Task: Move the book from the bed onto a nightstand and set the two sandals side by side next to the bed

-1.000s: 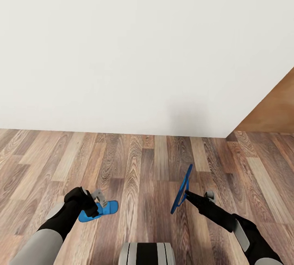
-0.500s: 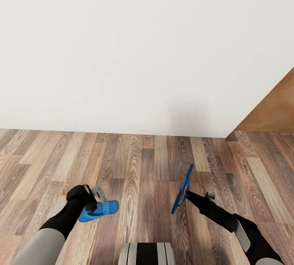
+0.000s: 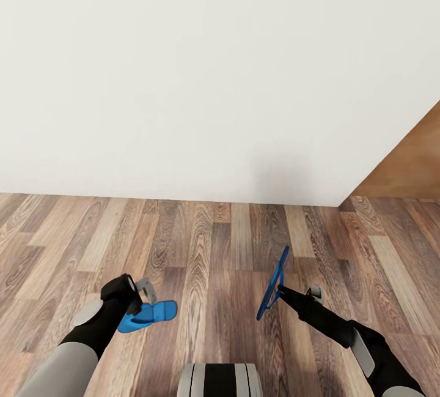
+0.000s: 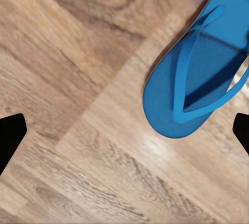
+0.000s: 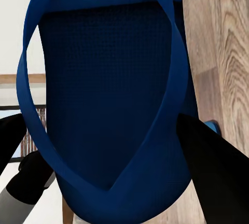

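Note:
One blue sandal [image 3: 150,314] lies flat on the wood floor, strap up, also seen as the sandal [image 4: 199,76] in the left wrist view. My left gripper [image 3: 140,300] hovers just above its near end, open; the gripper [image 4: 125,133] has its fingers spread wide and nothing between them. My right gripper [image 3: 280,290] is shut on the second sandal [image 3: 273,290], holding it on edge above the floor. In the right wrist view that sandal [image 5: 109,89] sits between the fingers of the gripper [image 5: 111,154]. The bed, the book and the nightstand are out of view.
A plain white wall [image 3: 201,79] stands straight ahead, meeting the plank floor [image 3: 208,244]. A brown wooden panel [image 3: 412,167] angles in at the right. My own base [image 3: 220,382] is at the bottom edge.
My left gripper has lifted and drawn back a little from the sandal on the floor, which stayed put. The right arm and its sandal have not moved.

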Tool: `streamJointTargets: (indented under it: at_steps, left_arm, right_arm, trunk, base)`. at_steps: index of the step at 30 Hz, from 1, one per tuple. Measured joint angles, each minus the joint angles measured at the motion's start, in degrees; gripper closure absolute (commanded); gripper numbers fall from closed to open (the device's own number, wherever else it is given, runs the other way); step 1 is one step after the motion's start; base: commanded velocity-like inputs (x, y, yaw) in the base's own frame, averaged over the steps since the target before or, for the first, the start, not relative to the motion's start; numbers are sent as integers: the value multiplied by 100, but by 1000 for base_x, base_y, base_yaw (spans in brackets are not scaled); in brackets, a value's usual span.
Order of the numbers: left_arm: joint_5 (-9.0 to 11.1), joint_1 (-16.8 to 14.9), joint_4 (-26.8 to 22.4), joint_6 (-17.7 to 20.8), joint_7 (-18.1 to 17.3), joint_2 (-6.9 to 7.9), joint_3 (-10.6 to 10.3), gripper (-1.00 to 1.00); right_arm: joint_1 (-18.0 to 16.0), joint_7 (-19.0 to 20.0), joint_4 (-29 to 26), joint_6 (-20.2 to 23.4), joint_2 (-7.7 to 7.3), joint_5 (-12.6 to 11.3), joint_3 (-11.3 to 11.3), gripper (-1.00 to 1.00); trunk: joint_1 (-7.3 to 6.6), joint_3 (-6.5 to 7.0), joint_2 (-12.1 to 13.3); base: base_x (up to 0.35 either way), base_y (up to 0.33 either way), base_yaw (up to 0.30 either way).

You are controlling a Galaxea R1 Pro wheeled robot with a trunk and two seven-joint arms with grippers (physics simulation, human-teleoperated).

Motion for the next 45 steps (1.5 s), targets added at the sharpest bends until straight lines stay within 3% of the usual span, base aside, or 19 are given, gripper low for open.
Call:
streamJointTargets:
  at_steps: [5, 35, 41, 45]
  left_arm:
    - [-188, 0, 0, 2, 12, -4, -6, -100]
    - [-231, 0, -2, 6, 34, -40, -8, -100]
    - [-230, 0, 3, 13, 220, -49, -29, -100]
    - [-229, 0, 8, 18, 272, -51, -150, -100]
  right_arm:
    - [4, 0, 0, 0, 0, 0, 1, 100]
    - [3, -1, 0, 2, 0, 0, -1, 100]
    - [1, 0, 1, 1, 0, 3, 0, 100]
    - [0, 0, 1, 3, 0, 2, 0, 100]
  trunk:
    - [0, 0, 0]
    - [0, 0, 0]
    - [16, -132, -8]
    - [26, -221, -13]
  base:
    - [0, 0, 0]
    - [0, 0, 0]
    - [0, 0, 0]
    - [0, 0, 0]
